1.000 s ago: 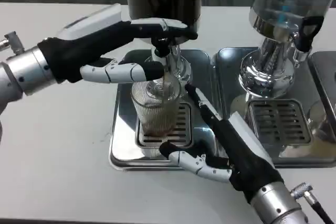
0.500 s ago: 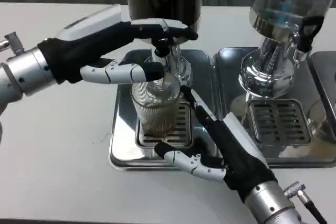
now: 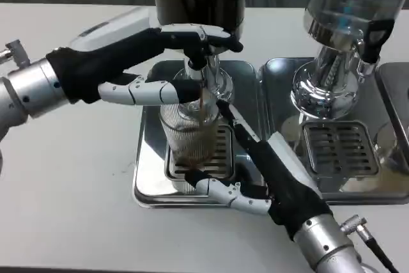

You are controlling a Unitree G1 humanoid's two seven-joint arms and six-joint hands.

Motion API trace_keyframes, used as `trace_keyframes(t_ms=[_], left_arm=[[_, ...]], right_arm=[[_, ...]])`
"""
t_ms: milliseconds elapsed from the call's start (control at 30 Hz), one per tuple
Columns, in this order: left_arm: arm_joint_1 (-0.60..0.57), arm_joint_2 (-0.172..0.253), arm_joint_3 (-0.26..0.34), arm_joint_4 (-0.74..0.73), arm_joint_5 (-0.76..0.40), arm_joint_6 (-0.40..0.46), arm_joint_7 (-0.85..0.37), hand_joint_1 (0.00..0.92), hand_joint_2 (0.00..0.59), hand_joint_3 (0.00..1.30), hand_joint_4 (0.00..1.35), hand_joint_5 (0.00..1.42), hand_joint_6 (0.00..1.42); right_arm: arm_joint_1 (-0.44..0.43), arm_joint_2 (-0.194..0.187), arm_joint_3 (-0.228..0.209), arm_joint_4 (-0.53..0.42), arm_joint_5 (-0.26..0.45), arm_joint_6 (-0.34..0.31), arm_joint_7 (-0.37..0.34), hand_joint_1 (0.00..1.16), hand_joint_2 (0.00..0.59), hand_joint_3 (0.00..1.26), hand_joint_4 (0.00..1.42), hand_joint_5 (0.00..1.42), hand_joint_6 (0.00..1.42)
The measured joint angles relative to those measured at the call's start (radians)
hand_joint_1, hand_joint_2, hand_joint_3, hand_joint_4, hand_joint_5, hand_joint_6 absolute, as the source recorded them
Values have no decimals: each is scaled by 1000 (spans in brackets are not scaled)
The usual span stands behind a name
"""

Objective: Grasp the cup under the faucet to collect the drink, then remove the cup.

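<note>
On the white table (image 3: 77,177) sit two steel drip trays, and on the grate of the left tray (image 3: 148,177) stands the ribbed glass cup (image 3: 190,135), right under the faucet (image 3: 199,68) with a dark stream running into it. The left hand (image 3: 153,62) lies across the tap, fingers extended on the lever, while the right hand (image 3: 255,171) is open beside the cup, thumb low in front and fingers up its far side. By the look of it the cup is still nearly empty, so filling goes on and removal is still to come.
</note>
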Motion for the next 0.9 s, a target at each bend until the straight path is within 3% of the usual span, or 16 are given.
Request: trace_keyframes(t_ms=[900], left_arm=[[3, 1, 0, -6, 0, 0, 3, 0, 160, 246, 171, 173, 122]], right_arm=[[-51, 26, 1, 79, 9, -29, -28, 532, 149, 0, 0, 0, 5]])
